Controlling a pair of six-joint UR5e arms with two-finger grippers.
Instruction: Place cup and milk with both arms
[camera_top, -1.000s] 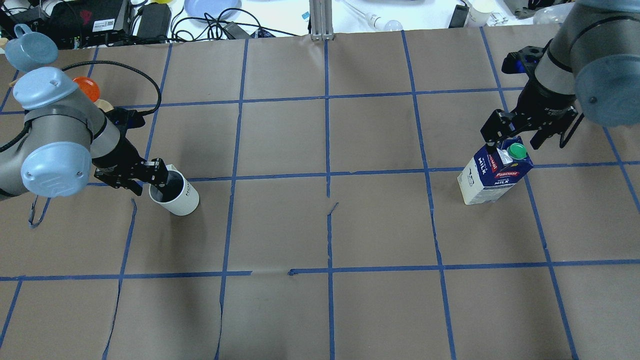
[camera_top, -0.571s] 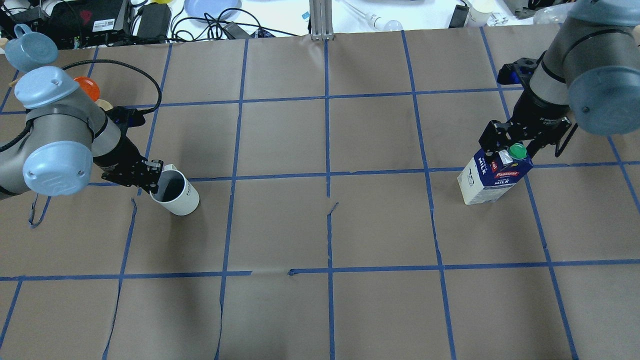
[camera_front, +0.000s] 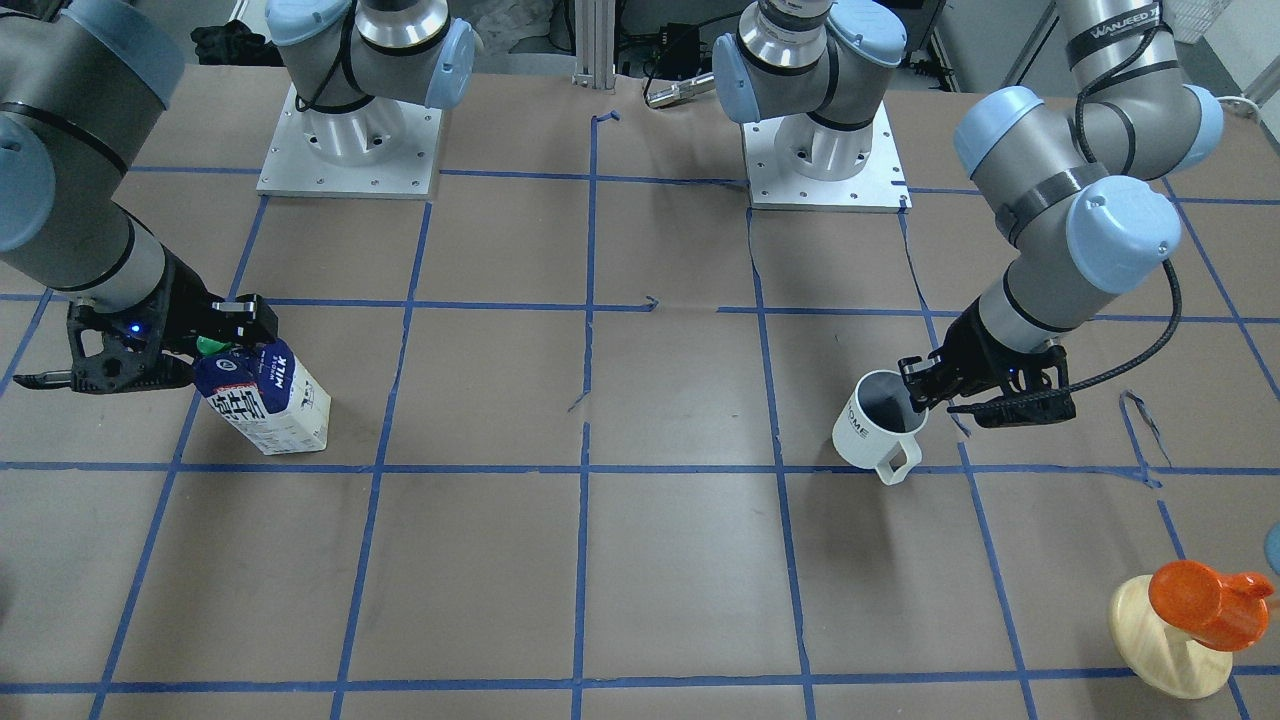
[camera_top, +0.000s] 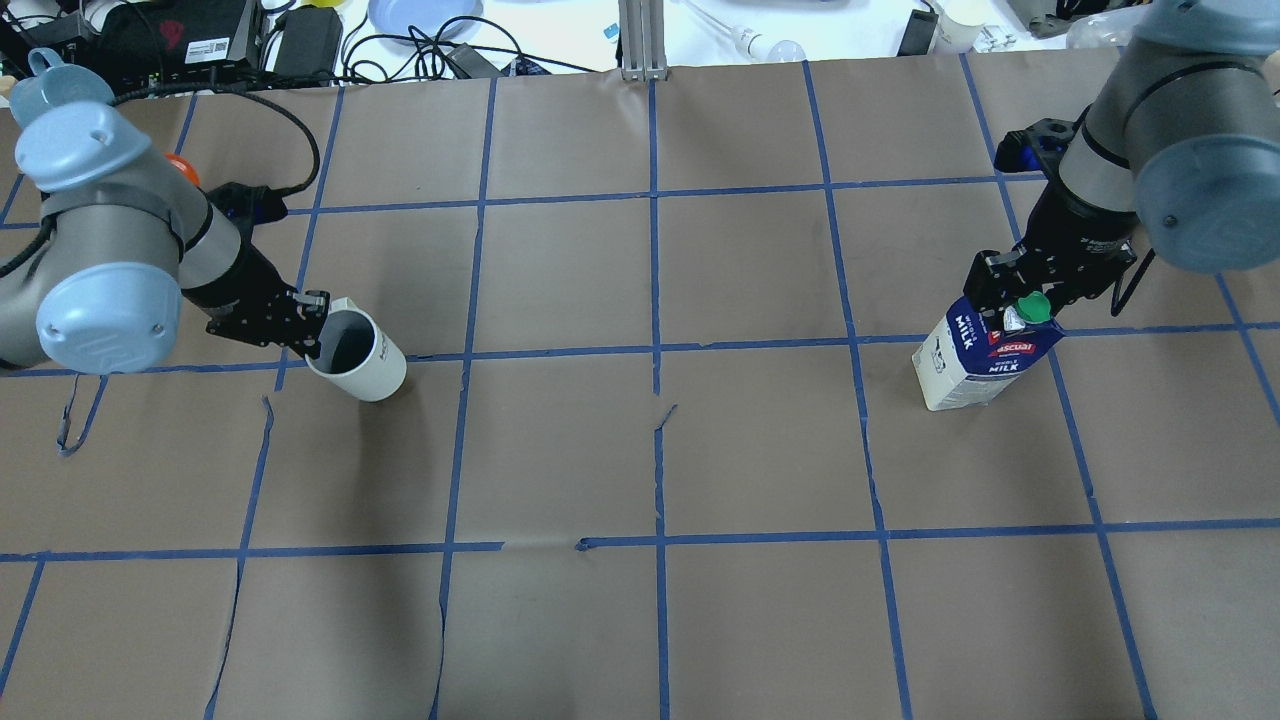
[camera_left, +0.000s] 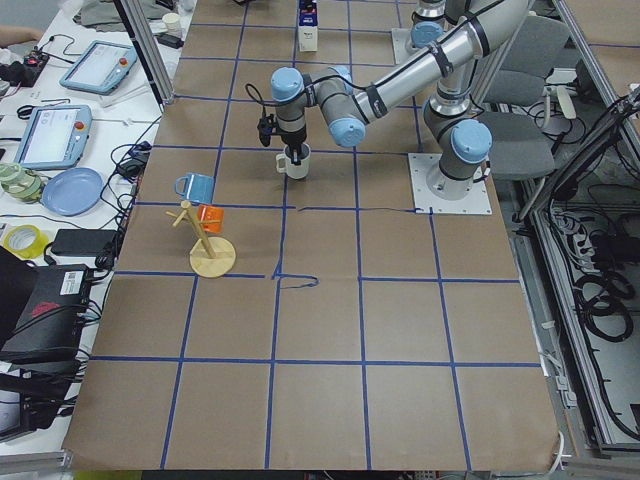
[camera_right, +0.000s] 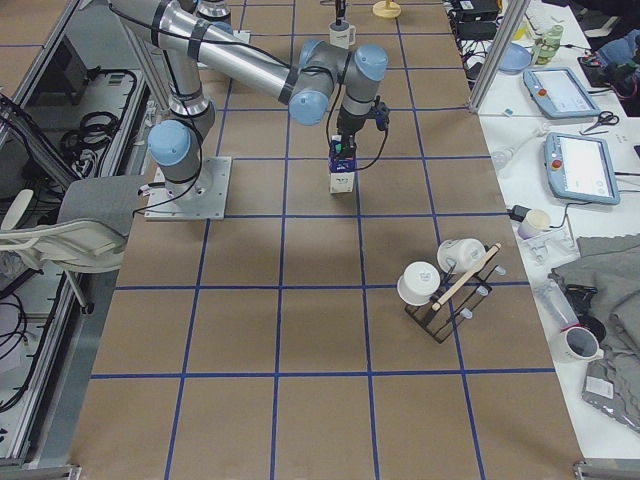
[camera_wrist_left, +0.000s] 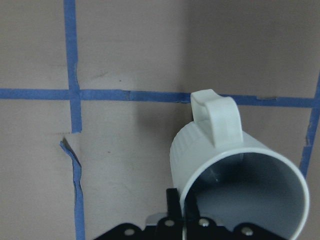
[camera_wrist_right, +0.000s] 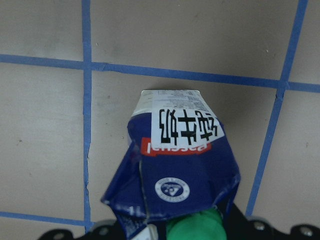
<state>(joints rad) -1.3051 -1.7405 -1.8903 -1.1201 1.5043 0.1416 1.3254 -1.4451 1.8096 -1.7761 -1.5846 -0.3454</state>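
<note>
The white cup (camera_top: 368, 362) with a dark inside hangs tilted at the table's left, handle toward the far side. My left gripper (camera_top: 316, 328) is shut on its rim, one finger inside and one outside, as the left wrist view (camera_wrist_left: 240, 165) shows. The blue and white milk (camera_top: 978, 362) with a green cap stands slightly tilted at the right. My right gripper (camera_top: 1018, 298) is closing around its gable top. In the front view the cup (camera_front: 872, 432) with my left gripper (camera_front: 918, 396) is at the right, and the milk (camera_front: 272, 402) with my right gripper (camera_front: 218, 345) is at the left.
An orange cup on a pale wooden stand (camera_front: 1195, 605) sits at the table's far left corner, with a blue cup (camera_left: 195, 186) beside it. A rack with white mugs (camera_right: 445, 285) stands off to the right side. The brown paper table (camera_top: 650, 450) has a blue tape grid.
My left gripper closed on the cup's rim and carried it a little away from the robot, tilted. My right gripper came down and is closing around the milk's top.
</note>
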